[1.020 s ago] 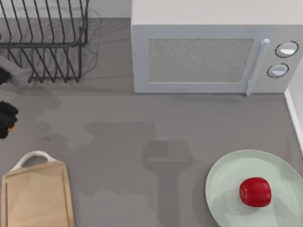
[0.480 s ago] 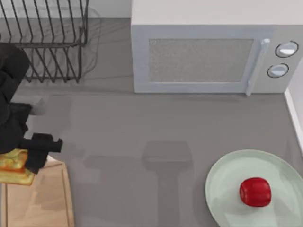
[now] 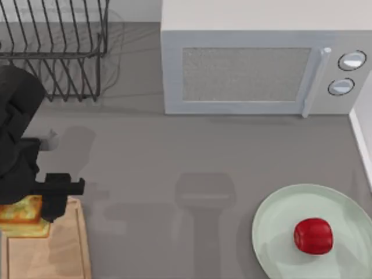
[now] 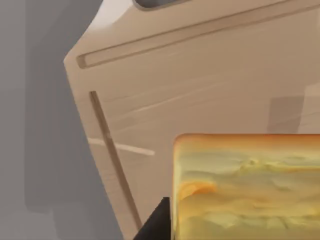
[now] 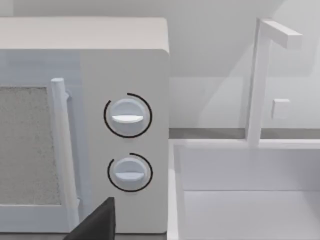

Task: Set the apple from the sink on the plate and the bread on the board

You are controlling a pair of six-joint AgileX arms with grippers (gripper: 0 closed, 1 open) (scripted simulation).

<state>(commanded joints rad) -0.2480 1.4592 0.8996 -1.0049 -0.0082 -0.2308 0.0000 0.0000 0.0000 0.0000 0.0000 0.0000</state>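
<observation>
From above, the left gripper (image 3: 26, 218) holds the bread (image 3: 22, 215) over the board (image 3: 49, 250) at the table's left; the apple (image 3: 313, 236) sits on the plate (image 3: 279, 221). The left wrist view shows the bread (image 4: 247, 185) above the board (image 4: 200, 85). The right wrist view faces a microwave (image 5: 85, 125) and sink (image 5: 245, 190).

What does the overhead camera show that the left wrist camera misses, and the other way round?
Only the top view takes in the apple sitting on the plate, the microwave, the wire rack and the left arm's black gripper at the table's left edge. Only the left wrist view gives a close look at the groove running along the board's surface. Both share the bread, carried by that gripper, and the board beneath it.
</observation>
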